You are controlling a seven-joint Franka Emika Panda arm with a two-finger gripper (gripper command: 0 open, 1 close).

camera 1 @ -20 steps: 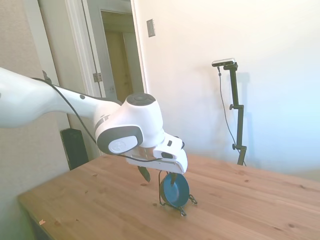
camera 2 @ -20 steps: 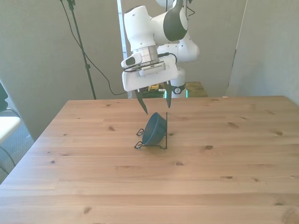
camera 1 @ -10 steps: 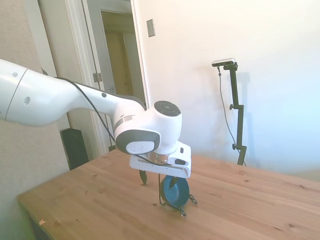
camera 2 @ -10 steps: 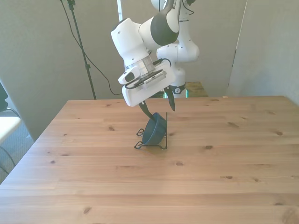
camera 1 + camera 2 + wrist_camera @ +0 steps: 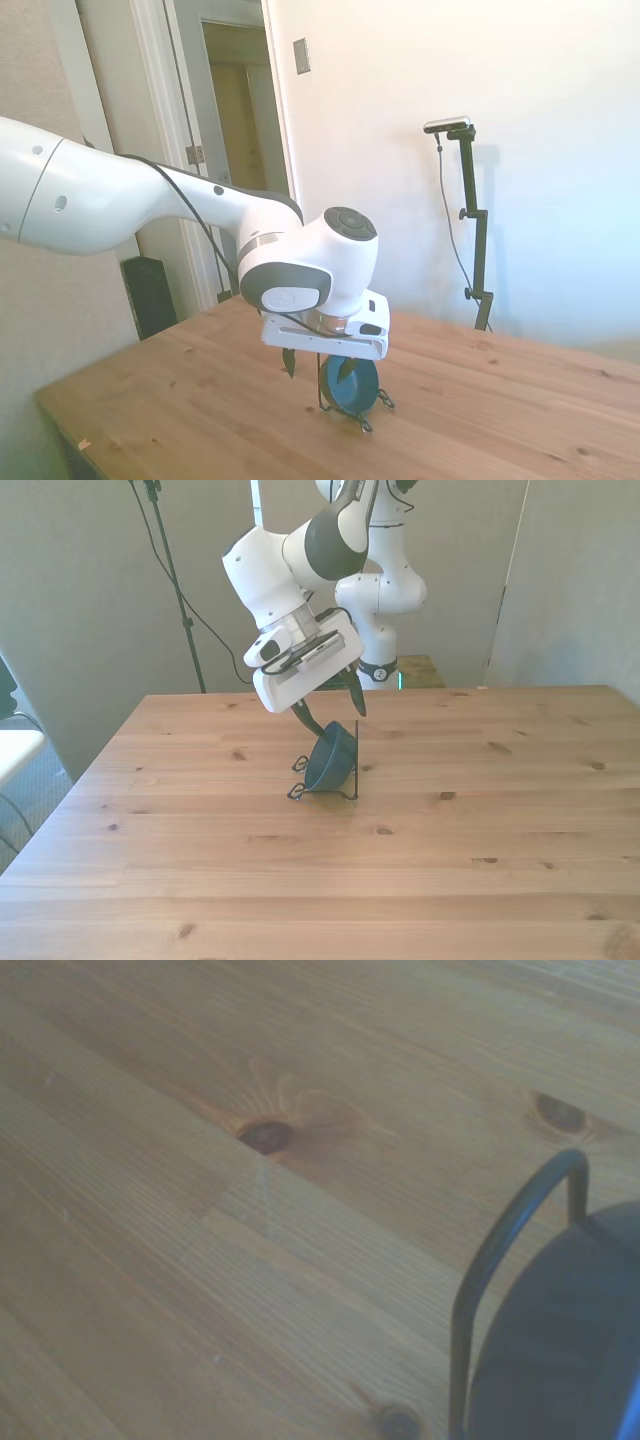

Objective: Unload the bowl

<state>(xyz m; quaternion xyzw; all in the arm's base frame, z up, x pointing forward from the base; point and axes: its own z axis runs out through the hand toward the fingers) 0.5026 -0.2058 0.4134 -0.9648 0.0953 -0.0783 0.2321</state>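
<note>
While the bowl [image 5: 331, 757] stands on edge in a thin black wire rack [image 5: 322, 788] on the wooden table [image 5: 480, 830], the gripper [image 5: 332, 712] hangs tilted just above it, its two dark fingers spread apart and holding nothing. In the front view one finger [image 5: 309, 719] reaches down to the bowl's upper rim (whether it touches cannot be told), and the other [image 5: 356, 696] sits higher, above the rack's upright wire. In the side view the fingertips straddle the bowl's top, one just off its edge and one in front of its blue face. The wrist view shows the bowl [image 5: 560, 1340] as a dark blur beside a bent rack wire [image 5: 500, 1250], with knotted wood around.
</note>
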